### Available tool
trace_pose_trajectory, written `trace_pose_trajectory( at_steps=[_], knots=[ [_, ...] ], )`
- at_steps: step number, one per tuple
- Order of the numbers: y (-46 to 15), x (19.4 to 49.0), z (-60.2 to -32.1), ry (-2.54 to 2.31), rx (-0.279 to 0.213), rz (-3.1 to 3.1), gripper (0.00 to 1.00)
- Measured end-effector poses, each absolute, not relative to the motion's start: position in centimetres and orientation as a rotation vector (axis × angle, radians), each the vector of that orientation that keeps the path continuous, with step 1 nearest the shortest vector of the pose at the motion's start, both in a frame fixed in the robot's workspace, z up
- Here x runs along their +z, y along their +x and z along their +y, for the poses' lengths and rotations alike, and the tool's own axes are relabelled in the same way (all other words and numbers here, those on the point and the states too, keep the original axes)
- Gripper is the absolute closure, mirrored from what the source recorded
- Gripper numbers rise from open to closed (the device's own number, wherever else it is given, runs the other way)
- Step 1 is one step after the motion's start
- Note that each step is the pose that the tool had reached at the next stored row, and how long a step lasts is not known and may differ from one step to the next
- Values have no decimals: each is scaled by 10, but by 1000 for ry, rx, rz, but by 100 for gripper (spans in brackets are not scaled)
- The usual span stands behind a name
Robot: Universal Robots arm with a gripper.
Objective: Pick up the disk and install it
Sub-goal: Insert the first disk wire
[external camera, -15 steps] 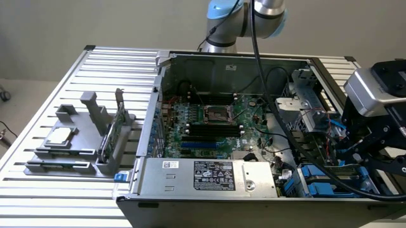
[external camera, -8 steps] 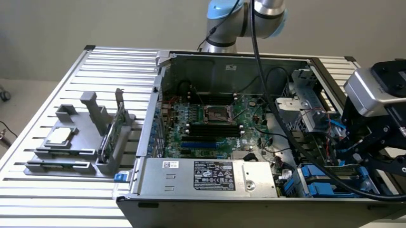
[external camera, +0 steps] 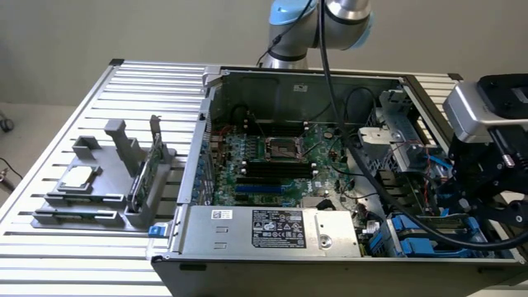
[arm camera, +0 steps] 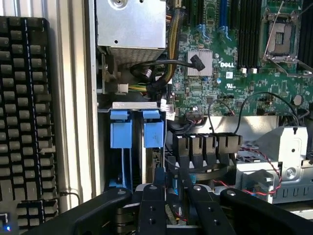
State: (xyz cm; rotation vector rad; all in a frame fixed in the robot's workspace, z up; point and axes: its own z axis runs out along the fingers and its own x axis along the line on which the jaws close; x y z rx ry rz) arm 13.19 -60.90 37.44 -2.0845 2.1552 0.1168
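The pincer (arm camera: 171, 178) hangs low over the drive bay in a corner of the open computer case (external camera: 305, 83) on the slatted counter (external camera: 148, 80) — open or closed, I cannot tell — and the disk (arm camera: 153, 133), in its blue carrier, stands on edge in that bay, near the power supply (arm camera: 131, 22).

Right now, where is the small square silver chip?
In the exterior view, the chip lies on the grey holder on the slatted table, at that view's left, outside the open computer case, beside the upright green card.
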Motion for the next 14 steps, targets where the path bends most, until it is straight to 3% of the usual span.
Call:
trace_pose_trajectory(
  at_steps=[8, 14],
  knots=[
    [132, 375, -609, -1954, 111, 2269, 75],
    [132, 376, -609, -1890, 139, 2320, 75]
  ],
)
